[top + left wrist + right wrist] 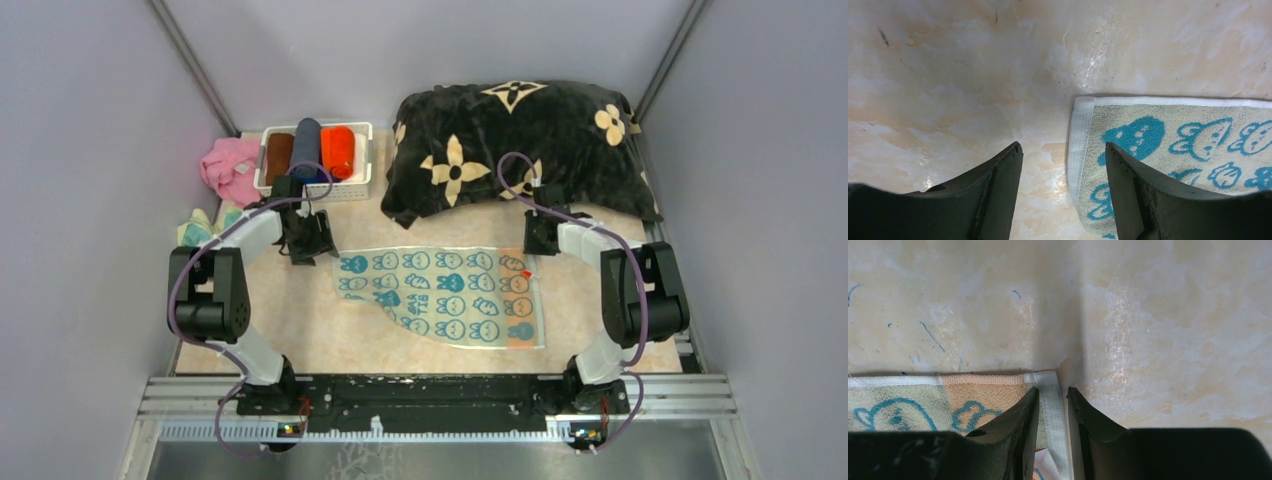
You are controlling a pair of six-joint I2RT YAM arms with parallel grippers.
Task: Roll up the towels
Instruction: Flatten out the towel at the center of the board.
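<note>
Six towels (440, 295), one basket (350, 185), one cushion (500, 140)

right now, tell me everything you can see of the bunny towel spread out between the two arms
The bunny towel is pale yellow terry with rows of teal rabbit figures, a white hem, a peach band at its right end and a small red tag near the far right corner. It lies flat on the marbled table, its near left edge slanting. The right gripper has its jaws part open over the far right hem; the left gripper straddles the far left corner, jaws open.
</note>
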